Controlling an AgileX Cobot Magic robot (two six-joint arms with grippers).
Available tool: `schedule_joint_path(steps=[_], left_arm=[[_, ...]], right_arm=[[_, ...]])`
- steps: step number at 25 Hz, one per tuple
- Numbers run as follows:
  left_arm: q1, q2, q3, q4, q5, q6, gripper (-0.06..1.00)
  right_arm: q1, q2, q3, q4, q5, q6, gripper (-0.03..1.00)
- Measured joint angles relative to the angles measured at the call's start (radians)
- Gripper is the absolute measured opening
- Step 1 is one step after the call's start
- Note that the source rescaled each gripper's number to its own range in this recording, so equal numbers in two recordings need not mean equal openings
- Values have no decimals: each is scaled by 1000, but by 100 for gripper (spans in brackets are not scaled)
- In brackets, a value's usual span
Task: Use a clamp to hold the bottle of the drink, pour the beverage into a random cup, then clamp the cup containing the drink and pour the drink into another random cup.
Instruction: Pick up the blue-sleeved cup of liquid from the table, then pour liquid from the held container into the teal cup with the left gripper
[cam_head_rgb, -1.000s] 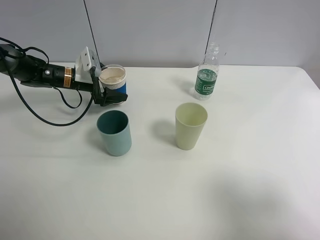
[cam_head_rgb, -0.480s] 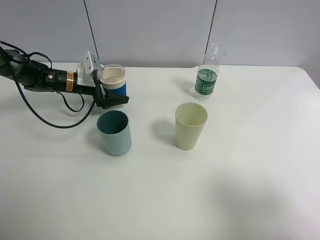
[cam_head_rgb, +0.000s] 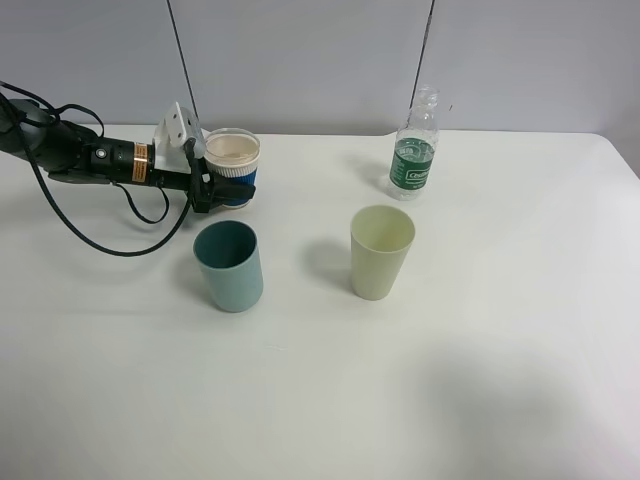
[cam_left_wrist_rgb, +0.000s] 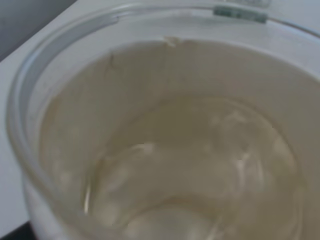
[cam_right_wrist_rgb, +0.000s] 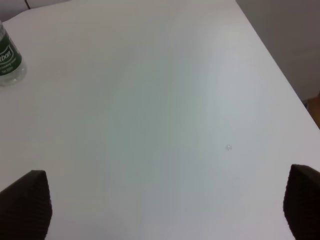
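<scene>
The left wrist view is showing only the blurred cream inside of the blue-and-white cup (cam_left_wrist_rgb: 175, 150), its contents hard to make out. The left gripper (cam_head_rgb: 212, 188) is gripping that cup tightly near the worktop's (cam_head_rgb: 480, 380) back left edge. The right gripper (cam_right_wrist_rgb: 162, 210) is hanging with fingers spread wide, holding nothing. Three cups are standing here, counting the teal tumbler (cam_head_rgb: 229, 265) and the yellow-green tumbler (cam_head_rgb: 381, 250), plus one bottle (cam_head_rgb: 414, 160) by the back edge.

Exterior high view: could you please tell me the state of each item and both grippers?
blue-banded cup: upright, clear liquid inside.
left gripper: shut on the blue-banded cup.
right gripper: open, holding nothing.
bottle: upright, standing free.
teal tumbler: upright, looks empty.
yellow-green tumbler: upright, looks empty.
</scene>
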Motion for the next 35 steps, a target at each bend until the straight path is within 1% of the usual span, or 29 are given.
schedule_joint_path(steps=[2, 7, 10, 14, 17, 19, 22, 26, 28, 30, 33, 35], left_arm=[[0, -2, 0, 0, 1, -20, 3], [0, -32, 2, 0, 4, -111, 3], [0, -78, 27, -27, 5, -124, 3], [0, -138, 87, -102, 32, -127, 3], [0, -185, 158, -185, 64, -121, 3], [0, -220, 216, -258, 88, -104, 3], [0, -280, 306, -361, 134, -53, 3], [0, -369, 435, -484, 164, 49, 3], [0, -416, 503, -562, 169, 113, 3], [0, -469, 580, -665, 179, 182, 3], [0, -541, 686, -806, 189, 311, 3], [0, -585, 747, -876, 189, 397, 3]], right_arm=[[0, 0, 0, 0, 0, 0, 84], [0, 0, 0, 0, 0, 0, 84], [0, 0, 0, 0, 0, 0, 84], [0, 0, 0, 0, 0, 0, 84], [0, 0, 0, 0, 0, 0, 84], [0, 0, 0, 0, 0, 0, 84], [0, 0, 0, 0, 0, 0, 84], [0, 0, 0, 0, 0, 0, 84], [0, 0, 0, 0, 0, 0, 84], [0, 0, 0, 0, 0, 0, 84], [0, 0, 0, 0, 0, 0, 84], [0, 0, 0, 0, 0, 0, 84]])
